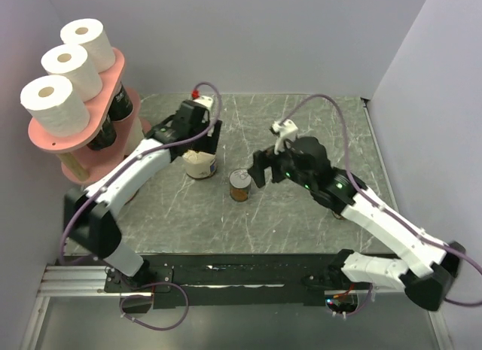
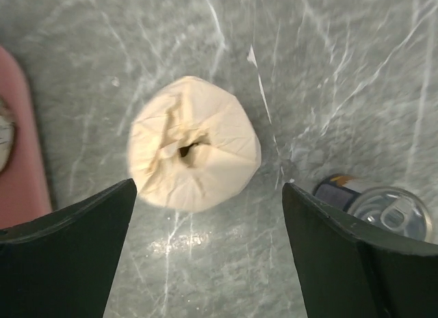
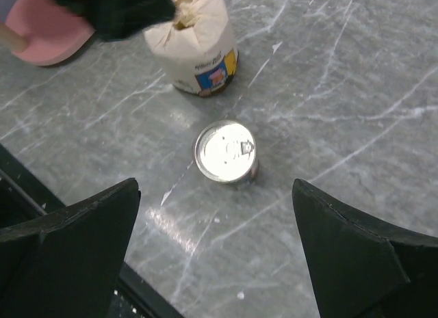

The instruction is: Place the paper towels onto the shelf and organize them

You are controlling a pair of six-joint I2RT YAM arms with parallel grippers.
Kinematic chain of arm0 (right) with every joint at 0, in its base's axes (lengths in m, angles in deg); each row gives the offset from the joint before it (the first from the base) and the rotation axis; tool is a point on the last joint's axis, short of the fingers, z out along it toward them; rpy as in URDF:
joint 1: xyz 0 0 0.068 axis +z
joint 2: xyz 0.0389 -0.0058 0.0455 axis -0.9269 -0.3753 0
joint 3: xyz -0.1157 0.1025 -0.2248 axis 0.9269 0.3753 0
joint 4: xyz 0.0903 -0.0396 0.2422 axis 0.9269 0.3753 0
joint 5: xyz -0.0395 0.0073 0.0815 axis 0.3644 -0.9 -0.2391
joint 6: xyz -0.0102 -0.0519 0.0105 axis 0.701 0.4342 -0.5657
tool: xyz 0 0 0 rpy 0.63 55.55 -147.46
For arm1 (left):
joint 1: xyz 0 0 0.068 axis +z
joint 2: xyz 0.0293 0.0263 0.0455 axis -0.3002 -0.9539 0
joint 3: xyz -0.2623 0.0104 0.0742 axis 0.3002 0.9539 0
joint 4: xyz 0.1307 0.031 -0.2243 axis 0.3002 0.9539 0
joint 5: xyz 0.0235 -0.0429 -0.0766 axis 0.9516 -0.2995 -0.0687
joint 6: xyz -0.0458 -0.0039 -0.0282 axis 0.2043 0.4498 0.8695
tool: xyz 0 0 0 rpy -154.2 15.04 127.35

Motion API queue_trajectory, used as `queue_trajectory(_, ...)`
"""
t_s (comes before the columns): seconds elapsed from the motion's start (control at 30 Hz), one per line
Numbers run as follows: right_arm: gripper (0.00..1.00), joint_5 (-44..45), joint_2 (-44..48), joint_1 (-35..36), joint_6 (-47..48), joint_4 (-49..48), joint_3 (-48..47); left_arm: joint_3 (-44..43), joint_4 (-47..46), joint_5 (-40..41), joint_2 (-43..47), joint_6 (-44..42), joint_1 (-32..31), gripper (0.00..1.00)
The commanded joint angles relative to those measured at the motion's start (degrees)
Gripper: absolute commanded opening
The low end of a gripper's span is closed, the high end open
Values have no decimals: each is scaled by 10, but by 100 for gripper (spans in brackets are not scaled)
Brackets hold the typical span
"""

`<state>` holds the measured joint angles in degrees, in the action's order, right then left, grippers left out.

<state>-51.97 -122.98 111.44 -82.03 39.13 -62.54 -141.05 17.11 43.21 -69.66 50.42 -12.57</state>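
Three plain white paper towels [image 1: 66,83] stand in a row on the top board of the pink shelf [image 1: 114,73] at the far left. Two black-wrapped rolls [image 1: 119,103] sit on the tier below. A cream-wrapped roll [image 1: 200,164] stands upright on the table. My left gripper [image 1: 202,145] hangs open right above it. In the left wrist view the cream roll [image 2: 194,152] lies just ahead of the open left gripper [image 2: 209,195], touching neither finger. My right gripper [image 3: 215,195] is open with nothing in it, just short of the can.
A small brown tin can [image 1: 239,185] stands right of the cream roll, its silver lid [image 3: 226,152] facing up. The can [image 2: 383,208] is close to my left gripper's right finger. The shelf's base board [image 3: 48,31] lies left of the roll. White walls enclose the table.
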Motion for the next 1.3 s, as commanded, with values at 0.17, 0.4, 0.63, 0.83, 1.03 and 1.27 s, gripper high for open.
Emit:
queue_trajectory(0.17, 100, 31, 138, 5, 6, -30, 70, -94, 6, 28, -129, -9, -15, 89)
queue_trajectory(0.4, 100, 23, 165, 4, 15, -29, 86, -112, 12, 31, -186, 2, -16, 84)
queue_trajectory(0.63, 100, 22, 167, 5, 19, -34, 86, -102, 12, 16, -211, 14, -21, 74)
queue_trajectory(0.83, 100, 16, 164, 5, 15, -39, 88, -90, 14, 33, -217, 21, -25, 69)
queue_trajectory(1.03, 100, 14, 166, 4, 7, -41, 87, -77, 19, 49, -218, 38, -27, 64)
queue_trajectory(1.27, 100, 8, 165, 4, 3, -36, 81, -77, 36, 67, -203, 40, -32, 74)
